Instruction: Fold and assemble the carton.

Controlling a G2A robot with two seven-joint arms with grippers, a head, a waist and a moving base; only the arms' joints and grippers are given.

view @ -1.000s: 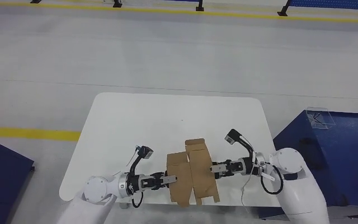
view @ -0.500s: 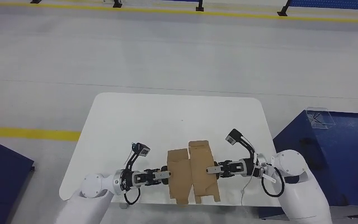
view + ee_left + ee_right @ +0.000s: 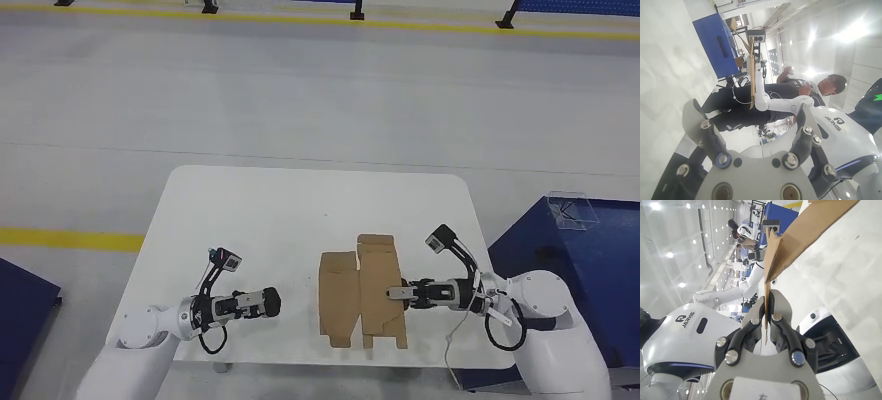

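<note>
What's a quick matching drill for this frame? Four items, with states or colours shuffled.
Column 1
1 carton
2 left gripper
3 right gripper
4 table

Column 2
A open, holding nothing
B white, rounded corners
C brown, between the grippers
D shut on a cardboard edge

Pairs: 1-C, 2-A, 3-D, 4-B
</note>
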